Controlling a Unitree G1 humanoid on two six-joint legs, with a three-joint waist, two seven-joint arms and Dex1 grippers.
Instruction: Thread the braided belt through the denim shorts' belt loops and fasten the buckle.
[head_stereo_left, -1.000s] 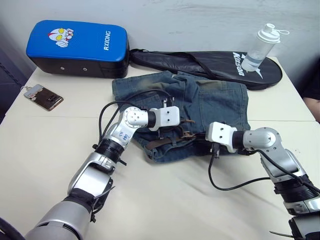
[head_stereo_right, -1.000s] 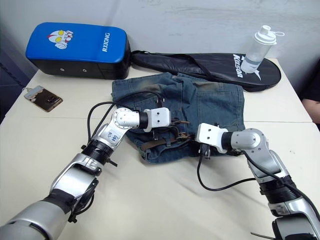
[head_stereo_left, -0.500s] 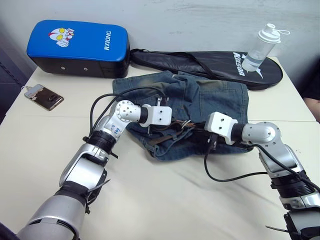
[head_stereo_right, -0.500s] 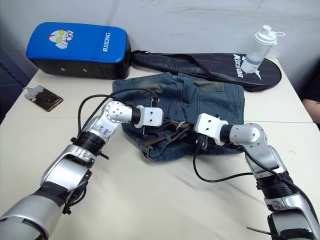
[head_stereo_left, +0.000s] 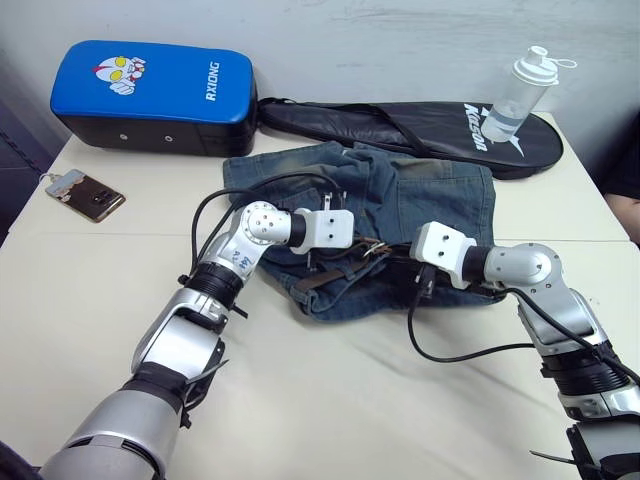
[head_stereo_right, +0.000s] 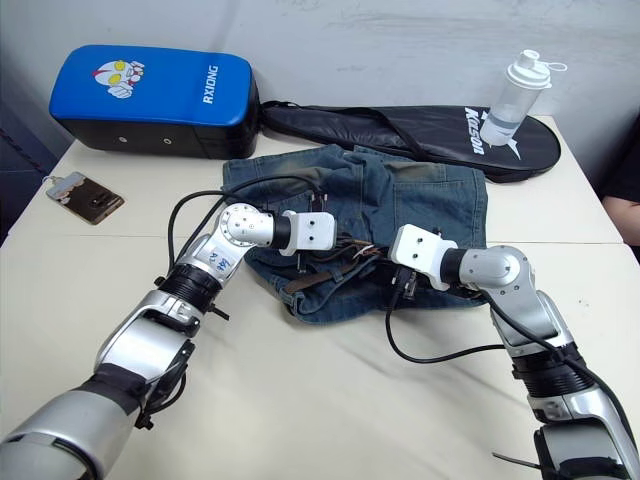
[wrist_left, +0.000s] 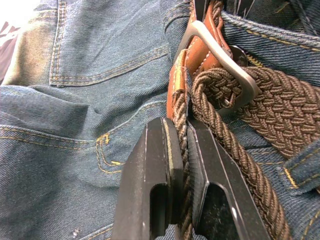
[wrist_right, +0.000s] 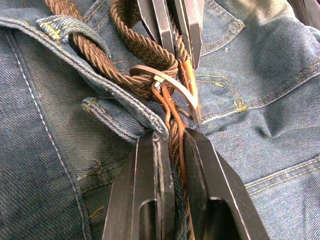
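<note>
The denim shorts (head_stereo_left: 440, 195) lie crumpled in the middle of the table. The braided belt (wrist_left: 280, 105) runs along the waistband, under a belt loop (wrist_right: 75, 34). Its silver buckle (wrist_left: 222, 55) lies between my two grippers, with tan leather behind it. My left gripper (wrist_left: 181, 125) is shut on a strand of the belt just short of the buckle. From the other side, my right gripper (wrist_right: 171, 134) is shut on the belt and its leather end beside the buckle (wrist_right: 172, 87). In the head view the two grippers nearly meet at the buckle (head_stereo_left: 372, 247).
A blue padded case (head_stereo_left: 155, 90) stands at the back left. A black racket bag (head_stereo_left: 420, 125) and a clear bottle (head_stereo_left: 520, 95) lie behind the shorts. A phone with a small strap rests near the left edge. The table (head_stereo_left: 330, 400) is bare at the front.
Over the last second my right gripper rose a little toward the buckle. My left gripper drew back to the left, then came right again. Both stay shut on the belt.
</note>
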